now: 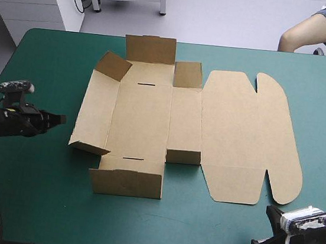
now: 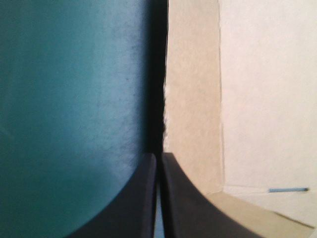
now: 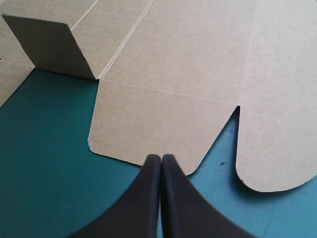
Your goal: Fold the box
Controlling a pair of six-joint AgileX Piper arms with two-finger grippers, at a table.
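Observation:
The brown box (image 1: 151,120) lies unfolded at the table's middle, and the long lid panel (image 1: 244,138) with rounded tabs is flat on its right. The left side wall (image 1: 95,114) and several small flaps stand partly raised. My left gripper (image 1: 61,119) is shut, low over the cover just left of that wall. In the left wrist view its tips (image 2: 158,157) point at the wall's edge (image 2: 190,89). My right gripper (image 1: 270,217) is shut near the front right corner. Its tips (image 3: 161,158) sit at the lid's front edge (image 3: 148,134), beside a rounded tab (image 3: 49,47).
Teal-green cover (image 1: 35,190) shows between the box and the table's front and left edges. A strip of cover (image 1: 324,118) runs along the right of the lid. The back flap (image 1: 151,49) stands close to the far edge.

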